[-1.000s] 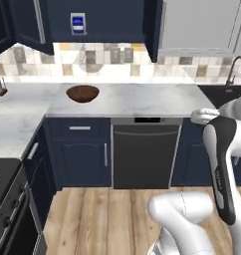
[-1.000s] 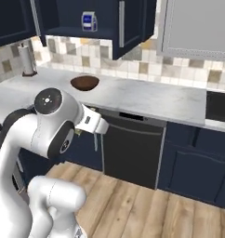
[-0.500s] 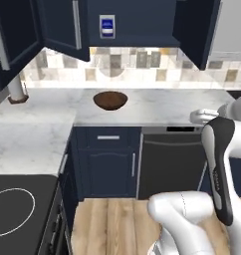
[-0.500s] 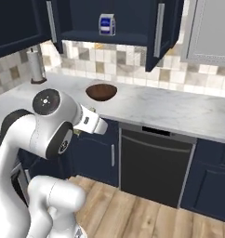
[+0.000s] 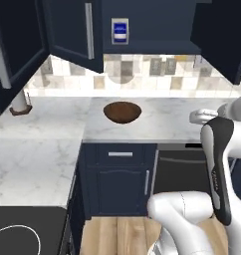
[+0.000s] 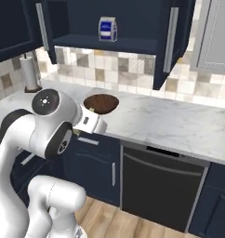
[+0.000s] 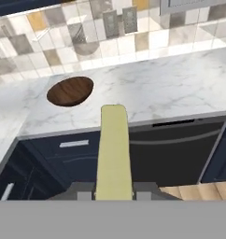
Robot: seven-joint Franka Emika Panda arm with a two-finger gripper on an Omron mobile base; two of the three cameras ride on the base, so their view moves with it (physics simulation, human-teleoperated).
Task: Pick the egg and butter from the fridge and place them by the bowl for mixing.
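Navy kitchen, marble counter (image 5: 157, 124) running under a tiled backsplash (image 6: 133, 65), and plank floor down at the bottom of the base views. Nearest first: in the hand view the gripper (image 7: 114, 189) sits at the bottom edge with its jaws pinched in tight on the butter (image 7: 114, 154), the pale yellow-green stick standing straight out between the two tips and pointing toward the counter. So the butter is in hand, carried in the air in front of the cabinet fronts, not yet over the marble.

Just past it come the navy drawer (image 7: 77, 144) and the dark dishwasher front (image 7: 180, 140) below the counter edge. Further on, on the marble itself, the bowl (image 7: 70, 91) sits up and to the left of the stick's tip, well apart from it; the left base view has it near the inside corner of the counter (image 5: 122, 111), the right base view just beyond the arm's hand. Farthest back, a small blue-and-white carton (image 6: 106, 29) stands in the open upper cabinet.

My read: this is the carry leg for the butter. The next move calls for reaching forward and up over the counter edge, swinging left toward the bowl, lowering onto bare marble beside it, then letting go. No egg to be seen by the bowl, so that leg looks outstanding.
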